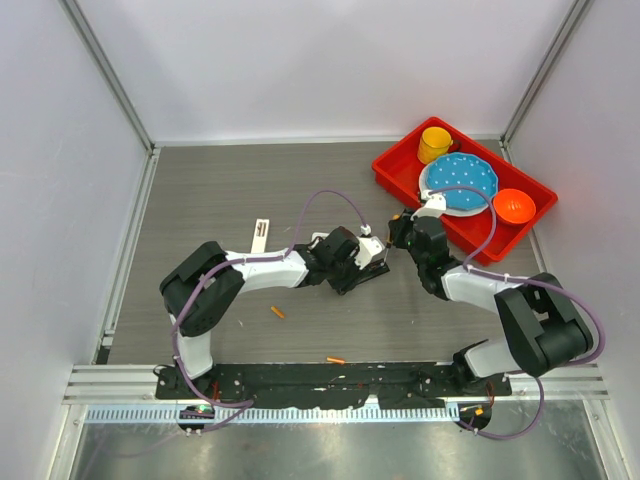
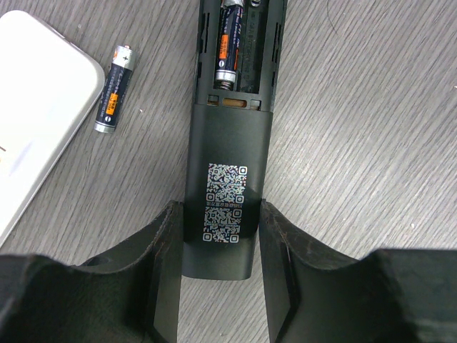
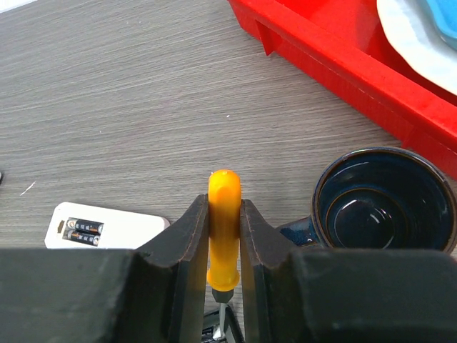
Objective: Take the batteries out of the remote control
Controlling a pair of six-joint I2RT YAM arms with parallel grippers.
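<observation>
prying step, seemingly: left gripper (image 2: 219,221) clamps remote (image 2: 227,136), right gripper (image 3: 224,214) clenches screwdriver (image 3: 224,187); next, its tip must lift the seated battery (image 2: 230,43).

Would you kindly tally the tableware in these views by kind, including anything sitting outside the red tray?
Cups: 2 (yellow cup, dark blue mug)
Plates: 2 (blue plate, white plate)
Bowls: 1 (orange bowl)
Total: 5
</observation>
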